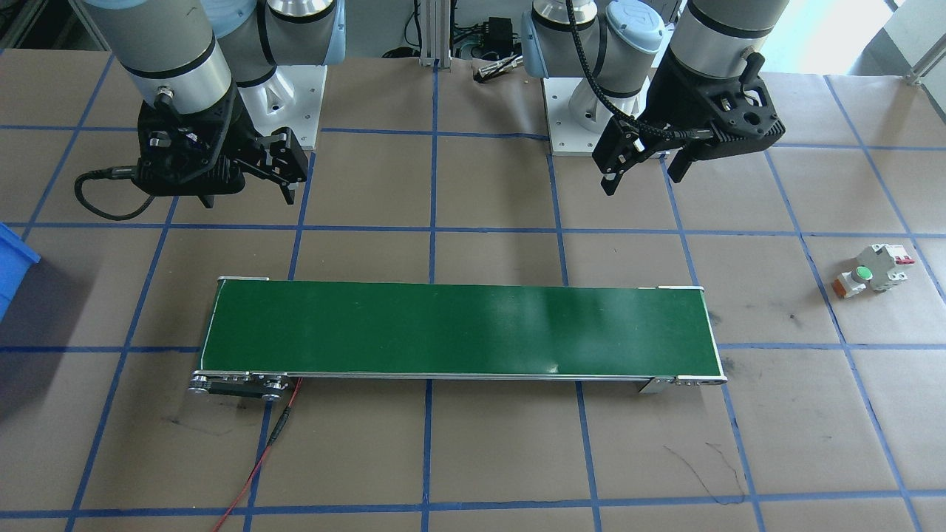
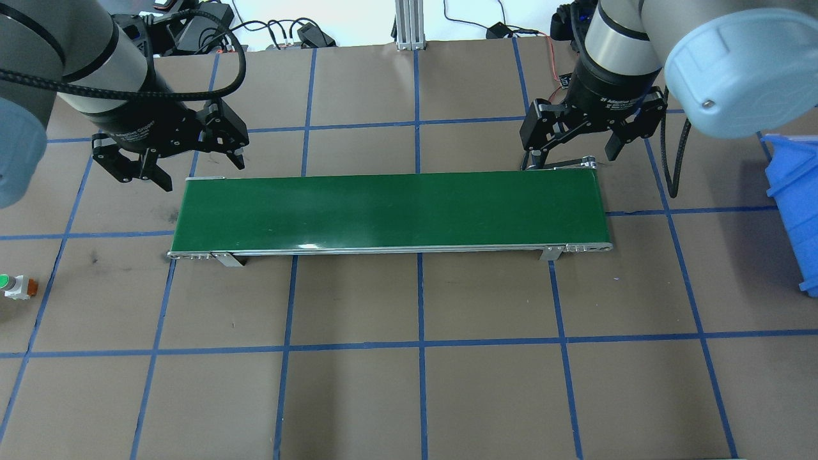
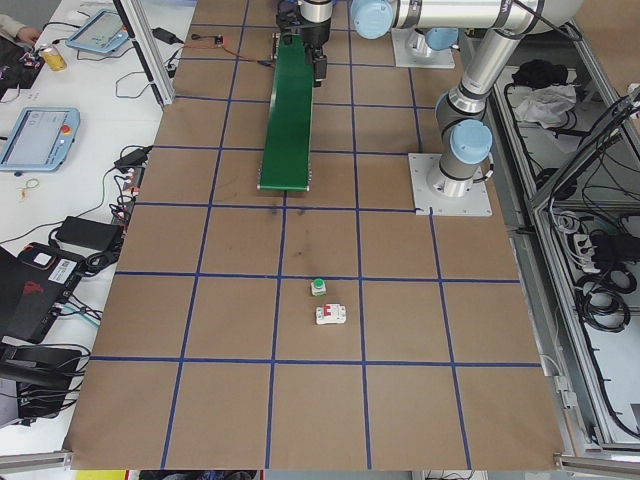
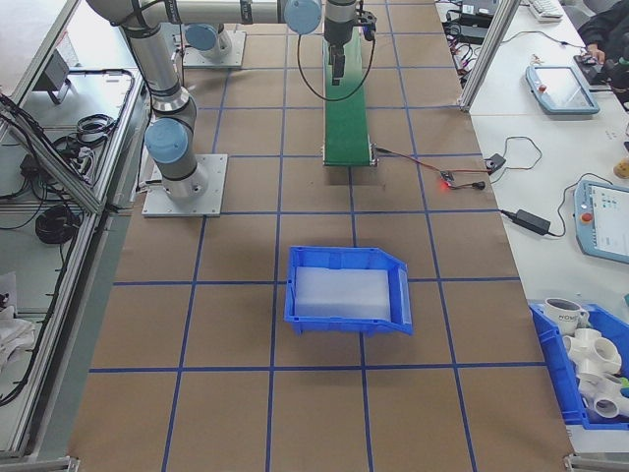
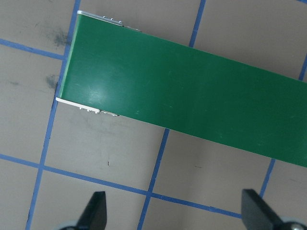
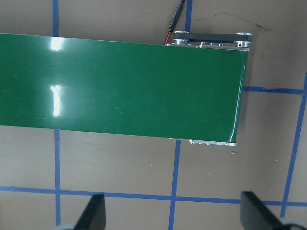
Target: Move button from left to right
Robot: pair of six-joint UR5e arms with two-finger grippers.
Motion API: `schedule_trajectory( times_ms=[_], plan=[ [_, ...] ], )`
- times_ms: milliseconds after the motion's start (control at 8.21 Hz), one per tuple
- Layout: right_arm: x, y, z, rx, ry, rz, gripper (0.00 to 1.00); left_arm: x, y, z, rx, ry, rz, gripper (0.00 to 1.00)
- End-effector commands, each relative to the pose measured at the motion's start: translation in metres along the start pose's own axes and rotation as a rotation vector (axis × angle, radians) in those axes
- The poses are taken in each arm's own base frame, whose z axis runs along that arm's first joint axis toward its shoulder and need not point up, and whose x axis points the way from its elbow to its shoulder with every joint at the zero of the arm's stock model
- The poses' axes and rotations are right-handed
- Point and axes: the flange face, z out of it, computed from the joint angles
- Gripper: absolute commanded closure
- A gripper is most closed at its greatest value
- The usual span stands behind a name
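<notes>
Small green-capped push-button switch (image 1: 857, 276): found on the brown paper-covered table (image 1: 473, 458), robot's left, next to a grey-white circuit breaker (image 1: 885, 266). Left gripper (image 1: 645, 166) and right gripper (image 1: 250, 174): jaws spread, nothing held, apparently parked over the green conveyor belt's (image 1: 458, 329) ends for a relay.

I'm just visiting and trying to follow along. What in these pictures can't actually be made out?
- The button sits at the overhead view's left edge, and the breaker beside it is cut off there.
- The breaker lettering is too small in the front view.
- The blue bin is clipped by the frame in the overhead and front views.
- Neither wrist view shows the button, only the green belt.
</notes>
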Motion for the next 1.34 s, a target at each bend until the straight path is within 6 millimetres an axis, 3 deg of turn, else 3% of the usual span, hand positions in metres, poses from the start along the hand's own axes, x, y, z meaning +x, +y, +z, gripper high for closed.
schedule_trajectory(
  times_ms=[0, 122, 244, 365, 487, 609, 853, 974, 1096, 1218],
  plan=[
    [0.001, 0.000, 0.000, 0.001, 0.000, 0.002, 0.00, -0.001, -0.002, 0.003, -0.011, -0.012, 0.015, 0.00],
    [0.000, 0.000, 0.000, -0.001, 0.000, 0.000, 0.00, -0.004, -0.009, 0.009, -0.021, -0.018, 0.123, 0.00],
    [0.000, 0.000, 0.000, -0.001, 0.000, 0.000, 0.00, -0.024, -0.018, 0.012, -0.030, -0.022, 0.196, 0.00],
    [0.000, 0.000, 0.000, 0.001, 0.000, 0.000, 0.00, -0.062, -0.031, 0.014, -0.064, -0.026, 0.154, 0.00],
    [0.000, 0.000, 0.000, -0.001, 0.000, 0.000, 0.00, -0.108, -0.048, 0.017, -0.067, -0.023, 0.085, 0.00],
    [0.001, 0.000, 0.000, 0.001, 0.000, 0.002, 0.00, -0.173, -0.065, 0.023, -0.079, -0.019, 0.042, 0.00],
    [0.000, 0.000, 0.000, -0.001, 0.000, 0.000, 0.00, -0.314, -0.099, 0.048, -0.018, -0.036, 0.086, 0.00],
    [0.001, 0.000, 0.000, -0.001, 0.000, 0.000, 0.00, -0.386, -0.105, 0.073, -0.034, -0.030, -0.011, 0.00],
    [0.000, 0.000, 0.000, -0.001, 0.000, 0.000, 0.00, -0.430, -0.106, 0.105, -0.086, 0.000, -0.014, 0.00],
    [0.000, 0.000, 0.000, -0.001, 0.000, 0.000, 0.00, -0.453, -0.120, 0.142, -0.096, 0.010, 0.028, 0.00]
  ],
)
